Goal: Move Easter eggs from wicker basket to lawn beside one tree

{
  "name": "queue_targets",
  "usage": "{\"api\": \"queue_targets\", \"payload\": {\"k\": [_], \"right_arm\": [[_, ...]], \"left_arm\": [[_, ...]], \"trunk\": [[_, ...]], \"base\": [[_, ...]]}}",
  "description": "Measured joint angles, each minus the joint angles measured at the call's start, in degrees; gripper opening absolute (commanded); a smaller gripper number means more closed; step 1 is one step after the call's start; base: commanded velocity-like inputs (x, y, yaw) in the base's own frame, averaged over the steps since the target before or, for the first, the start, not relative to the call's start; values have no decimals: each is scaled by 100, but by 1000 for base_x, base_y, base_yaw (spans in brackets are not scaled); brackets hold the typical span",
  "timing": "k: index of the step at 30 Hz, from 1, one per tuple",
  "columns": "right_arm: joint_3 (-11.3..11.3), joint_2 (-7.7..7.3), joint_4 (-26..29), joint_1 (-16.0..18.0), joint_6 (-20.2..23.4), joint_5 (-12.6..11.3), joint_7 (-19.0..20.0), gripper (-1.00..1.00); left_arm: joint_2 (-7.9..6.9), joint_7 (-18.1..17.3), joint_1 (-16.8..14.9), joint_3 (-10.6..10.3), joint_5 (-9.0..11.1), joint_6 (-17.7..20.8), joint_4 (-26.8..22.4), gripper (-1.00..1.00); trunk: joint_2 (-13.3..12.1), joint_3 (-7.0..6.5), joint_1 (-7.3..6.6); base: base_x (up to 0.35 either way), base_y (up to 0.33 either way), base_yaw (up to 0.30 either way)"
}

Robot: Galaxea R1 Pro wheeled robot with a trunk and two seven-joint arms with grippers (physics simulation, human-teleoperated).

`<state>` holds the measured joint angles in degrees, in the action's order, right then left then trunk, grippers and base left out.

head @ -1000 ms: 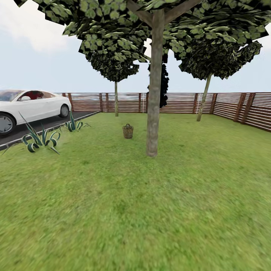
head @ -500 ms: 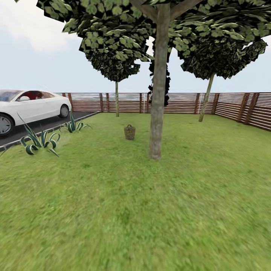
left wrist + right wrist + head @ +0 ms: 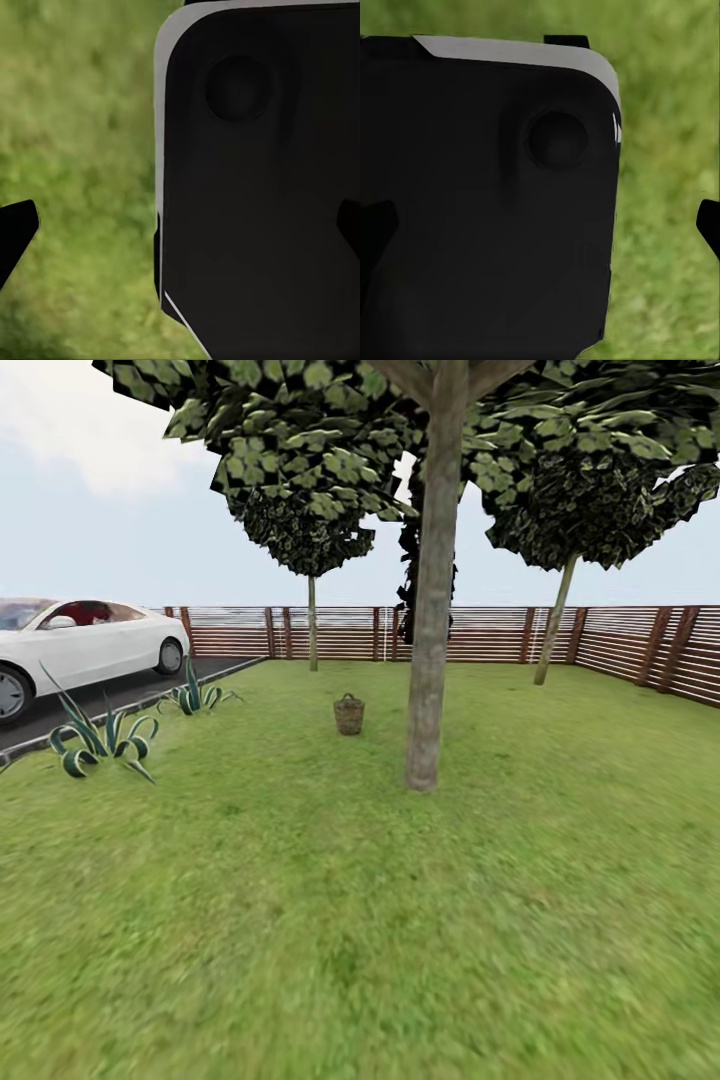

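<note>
Head view: round brown woven wicker basket [image 3: 349, 715] upright on wide green grass lawn [image 3: 330, 920], well ahead of robot, just beside thick pale grey-brown tree trunk [image 3: 430, 620], on its left. Easter eggs not discernible at this range; basket too small to read contents. Farther out: two thin-trunked round-crowned trees [image 3: 312, 560] near brown slatted wooden fence [image 3: 610, 635]; spiky striped agave plants [image 3: 98, 738] at lawn edge on left; white car [image 3: 85, 645] on dark paved drive.

Left wrist view: left gripper [image 3: 180, 232] with dark fingertips at both frame edges, so jaws stood wide apart, holding nothing; black rounded robot body panel [image 3: 262, 187] in between, grass behind. Right wrist view: right gripper [image 3: 540, 229] likewise spread wide and empty over same sort of black panel and grass.

Stage judged as approach, no egg lifted yet. Risks: driving base too near and clipping trunk or knocking basket over, spilling eggs; stopping too far back, leaving basket beyond arm reach; small round eggs likely to slip from wide jaws or roll on grass once set down.
</note>
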<state>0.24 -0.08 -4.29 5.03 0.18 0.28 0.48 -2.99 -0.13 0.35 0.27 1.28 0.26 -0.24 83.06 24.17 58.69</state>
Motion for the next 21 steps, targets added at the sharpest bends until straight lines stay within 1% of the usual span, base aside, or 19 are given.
{"api": "queue_targets", "payload": {"k": [7, 21], "right_arm": [[0, 0, 0, 0, -1, -3, 0, 100], [0, 0, 0, 0, 1, -3, 0, 100]], "left_arm": [[-1, -1, 0, -2, 0, -3, 0, 100], [-14, -2, 0, 3, 32, -3, -2, 100]], "trunk": [[0, 0, 0], [0, 0, 0]], "base": [[321, 127, 0], [335, 9, 0]]}}
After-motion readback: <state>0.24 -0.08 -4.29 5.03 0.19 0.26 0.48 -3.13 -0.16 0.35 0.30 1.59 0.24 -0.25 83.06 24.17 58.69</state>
